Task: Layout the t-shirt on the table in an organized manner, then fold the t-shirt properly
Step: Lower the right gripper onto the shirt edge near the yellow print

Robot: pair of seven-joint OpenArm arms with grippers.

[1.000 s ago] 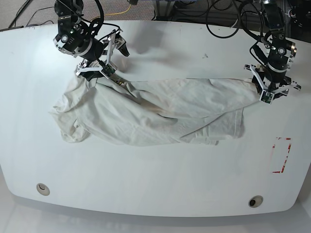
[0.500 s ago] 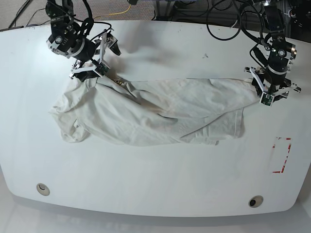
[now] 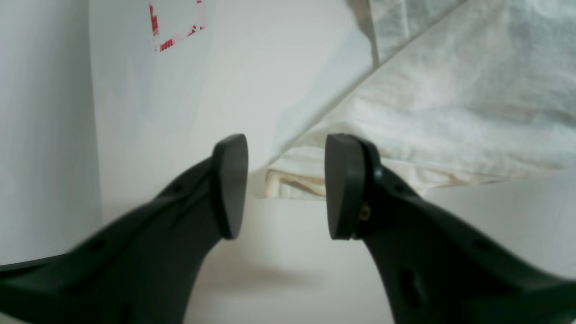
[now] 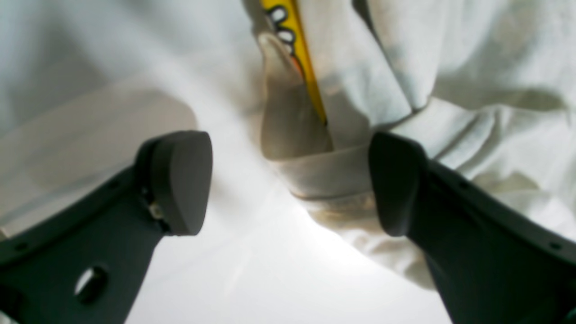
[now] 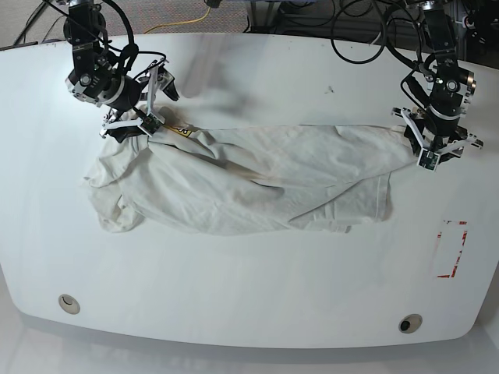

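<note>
The white t-shirt [image 5: 257,183] lies crumpled and stretched sideways across the table [image 5: 257,288]. A strip of its yellow print [image 4: 306,67] shows at the upper left corner. My right gripper [image 4: 288,184] stands open, its fingers wide on either side of a folded hem at that corner; in the base view the right gripper [image 5: 129,125] sits at the shirt's left end. My left gripper [image 3: 286,186] is open too, with the shirt's bunched corner [image 3: 292,182] just beyond the gap between the pads. In the base view the left gripper [image 5: 429,152] is at the shirt's right end.
A red-outlined rectangle mark [image 5: 452,249] is on the table near its right edge, also seen as the red mark [image 3: 177,27] in the left wrist view. Two round grommet holes [image 5: 69,303] [image 5: 409,322] sit near the front edge. Cables hang behind the table's far edge.
The arm on the base view's left has moved left, and the shirt's upper left corner has shifted left with it, baring the yellow print. The other arm has barely moved.
</note>
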